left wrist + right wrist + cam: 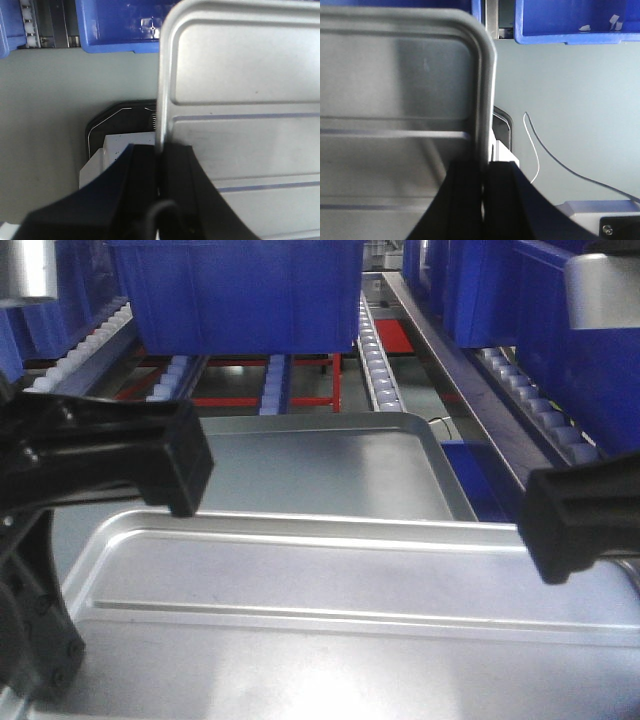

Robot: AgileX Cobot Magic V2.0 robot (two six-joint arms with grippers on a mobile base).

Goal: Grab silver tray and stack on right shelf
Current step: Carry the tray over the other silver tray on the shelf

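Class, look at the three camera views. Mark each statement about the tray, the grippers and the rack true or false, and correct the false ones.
1. The left gripper is shut on the silver tray at its rim. True.
2. The right gripper hangs open, away from the tray. False: it is clamped on the tray's opposite rim.
3. A blue bin stands on the roller rack beyond the tray. True.
4. The tray's floor is flat and smooth all over. False: long raised ridges run across it.
5. The cross-bars under the rollers are green. False: they are red.
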